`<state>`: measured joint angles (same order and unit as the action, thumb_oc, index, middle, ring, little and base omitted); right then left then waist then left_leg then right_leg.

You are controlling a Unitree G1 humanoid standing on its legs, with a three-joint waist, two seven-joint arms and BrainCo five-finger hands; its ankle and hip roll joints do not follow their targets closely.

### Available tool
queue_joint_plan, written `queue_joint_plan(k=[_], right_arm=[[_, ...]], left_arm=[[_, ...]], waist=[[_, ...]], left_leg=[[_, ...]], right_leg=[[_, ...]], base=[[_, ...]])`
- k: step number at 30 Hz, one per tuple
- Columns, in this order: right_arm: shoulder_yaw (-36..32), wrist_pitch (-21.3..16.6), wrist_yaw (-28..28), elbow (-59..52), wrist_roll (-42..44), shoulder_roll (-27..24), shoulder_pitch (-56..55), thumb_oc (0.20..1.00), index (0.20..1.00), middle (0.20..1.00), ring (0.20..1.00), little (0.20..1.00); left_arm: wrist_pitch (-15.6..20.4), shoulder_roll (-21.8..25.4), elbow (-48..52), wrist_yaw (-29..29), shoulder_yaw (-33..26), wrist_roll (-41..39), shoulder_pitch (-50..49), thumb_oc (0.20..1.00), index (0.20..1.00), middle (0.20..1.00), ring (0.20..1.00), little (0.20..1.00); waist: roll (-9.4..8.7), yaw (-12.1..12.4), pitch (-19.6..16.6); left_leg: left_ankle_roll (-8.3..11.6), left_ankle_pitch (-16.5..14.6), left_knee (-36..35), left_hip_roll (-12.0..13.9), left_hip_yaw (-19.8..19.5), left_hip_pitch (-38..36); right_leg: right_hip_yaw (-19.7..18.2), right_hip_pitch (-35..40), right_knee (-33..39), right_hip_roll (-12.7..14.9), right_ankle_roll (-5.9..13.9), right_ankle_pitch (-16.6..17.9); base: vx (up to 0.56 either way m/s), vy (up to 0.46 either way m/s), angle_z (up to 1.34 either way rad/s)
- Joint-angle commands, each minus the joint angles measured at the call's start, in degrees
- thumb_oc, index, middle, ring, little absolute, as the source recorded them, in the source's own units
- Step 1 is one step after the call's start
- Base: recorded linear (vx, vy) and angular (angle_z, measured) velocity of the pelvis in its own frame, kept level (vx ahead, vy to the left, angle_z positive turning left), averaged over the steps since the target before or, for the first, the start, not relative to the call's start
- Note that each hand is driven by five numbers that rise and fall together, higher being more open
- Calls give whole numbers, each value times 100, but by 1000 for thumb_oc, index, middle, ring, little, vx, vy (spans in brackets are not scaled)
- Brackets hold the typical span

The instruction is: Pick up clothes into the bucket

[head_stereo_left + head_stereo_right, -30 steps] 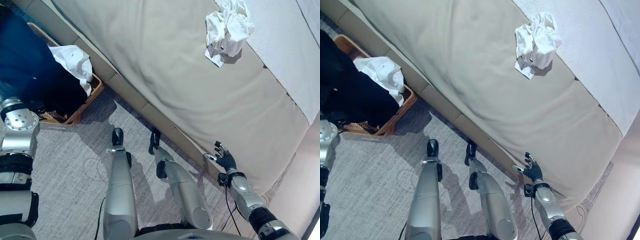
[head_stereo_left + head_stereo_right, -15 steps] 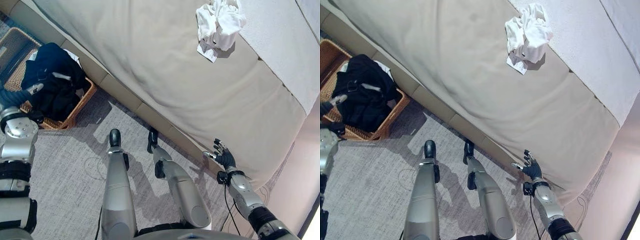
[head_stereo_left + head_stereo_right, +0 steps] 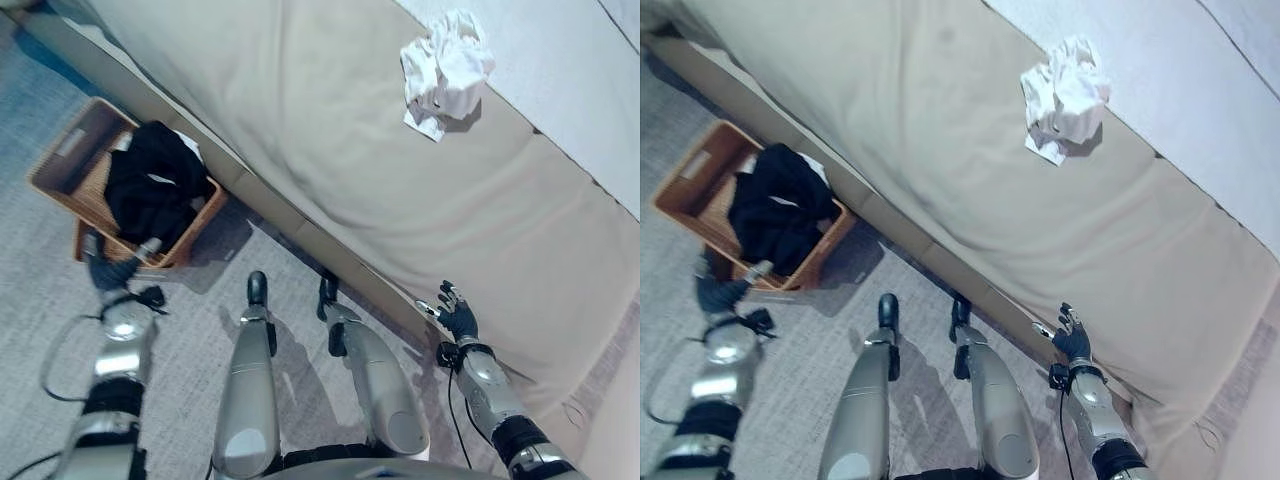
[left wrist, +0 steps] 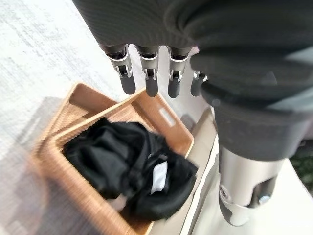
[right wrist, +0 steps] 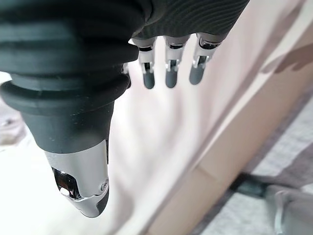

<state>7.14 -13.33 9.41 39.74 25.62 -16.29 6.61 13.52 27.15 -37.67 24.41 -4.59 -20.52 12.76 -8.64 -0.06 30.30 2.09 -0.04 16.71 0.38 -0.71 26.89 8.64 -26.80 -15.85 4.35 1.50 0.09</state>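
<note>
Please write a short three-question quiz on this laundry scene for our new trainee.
1. True or false: the black garment already lies in the wicker basket.
2. Where is the white garment? A) on the carpet B) on the beige bed cover C) in the left hand
3. Fill in: the right hand, fingers straight, hangs beside the bed's ____.

Key: 1 true; 2 B; 3 edge.
</note>
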Motion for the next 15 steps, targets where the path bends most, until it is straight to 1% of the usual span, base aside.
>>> queue_joint_plan(k=[1,2,3,4,5,6,7,9,10,11,13,14,15], right_arm=[[-457,-241,32,-254,407,-331,-274,1000,1000,1000,1000,1000],[-459,-241,30,-253,408,-333,-274,1000,1000,1000,1000,1000],[-559,-238,-51,-243,430,-329,-339,1000,1000,1000,1000,1000],[-560,-237,-51,-245,430,-330,-341,1000,1000,1000,1000,1000],[-648,-238,-84,-268,416,-300,-401,1000,1000,1000,1000,1000],[-684,-216,-77,-326,402,-296,-413,1000,1000,1000,1000,1000],[-685,-214,-76,-328,401,-296,-413,1000,1000,1000,1000,1000],[-732,-220,-89,-430,507,-232,-438,1000,1000,1000,1000,1000],[-780,-229,-124,-569,672,-148,-458,1000,1000,1000,1000,1000],[-780,-227,-124,-574,673,-148,-465,1000,1000,1000,1000,1000],[-826,-236,-156,-628,983,-47,-461,1000,1000,1000,1000,1000],[-882,-295,-176,-701,1337,43,-416,1000,1000,1000,1000,1000],[-857,-296,-248,-739,1507,97,-406,1000,1000,1000,1000,1000]], left_arm=[[274,-375,-277,-839,670,195,-105,1000,1000,1000,1000,1000],[276,-376,-280,-839,673,195,-103,1000,1000,1000,1000,1000],[212,-429,-568,-1112,825,373,-236,1000,1000,1000,1000,1000],[213,-430,-569,-1113,826,373,-236,1000,1000,1000,1000,1000],[173,-448,-754,-1316,1013,651,-305,1000,1000,1000,1000,1000],[185,-443,-719,-1370,1048,738,-368,1000,1000,1000,1000,1000],[185,-444,-718,-1370,1048,739,-367,1000,1000,1000,1000,1000],[181,-508,-806,-1443,1071,762,-422,1000,1000,1000,1000,1000],[186,-573,-819,-1474,1059,799,-519,1000,1000,1000,1000,1000],[186,-574,-818,-1474,1061,799,-524,1000,1000,1000,1000,1000],[180,-663,-837,-1452,1039,831,-643,1000,1000,1000,1000,1000],[153,-717,-856,-1419,1017,851,-713,1000,1000,1000,1000,1000],[155,-764,-863,-1400,998,848,-781,1000,1000,1000,1000,1000]], waist=[[545,-78,-103],[546,-76,-90],[673,-118,-322],[674,-118,-318],[803,-161,-570],[851,-176,-678],[855,-178,-691],[914,-194,-895],[935,-199,-1079],[938,-199,-1076],[934,-194,-1222],[922,-176,-1290],[925,-169,-1355]], left_leg=[[-18,-75,-209,-169,-266,-729],[-18,-72,-219,-169,-267,-748],[4,18,-510,-156,-272,-1001],[4,21,-518,-156,-273,-1010],[47,166,-849,-120,-297,-1269],[59,218,-975,-113,-310,-1362],[58,241,-990,-112,-314,-1348],[93,327,-1215,-62,-319,-1541],[115,376,-1350,-32,-291,-1665],[117,378,-1359,-28,-292,-1680],[128,363,-1398,-10,-247,-1810],[135,334,-1392,5,-201,-1882],[139,319,-1380,11,-171,-1910]], right_leg=[[112,781,-28,595,506,-191],[113,797,-23,594,506,-190],[136,969,27,575,499,-232],[138,977,31,574,499,-232],[194,1162,125,528,479,-274],[215,1242,180,513,474,-282],[221,1234,205,510,474,-255],[280,1415,329,447,461,-287],[324,1580,545,376,454,-242],[327,1599,562,371,453,-235],[334,1800,789,296,450,-189],[314,1910,919,260,455,-159],[302,1963,994,242,457,-143]], base=[[52,-32,17],[107,-33,9],[71,-18,8],[147,-66,6],[104,-57,5],[99,-55,7],[48,-36,10],[77,-98,7],[79,-104,4],[64,-103,3],[58,-78,-2],[69,-64,-7],[102,-68,-9]])
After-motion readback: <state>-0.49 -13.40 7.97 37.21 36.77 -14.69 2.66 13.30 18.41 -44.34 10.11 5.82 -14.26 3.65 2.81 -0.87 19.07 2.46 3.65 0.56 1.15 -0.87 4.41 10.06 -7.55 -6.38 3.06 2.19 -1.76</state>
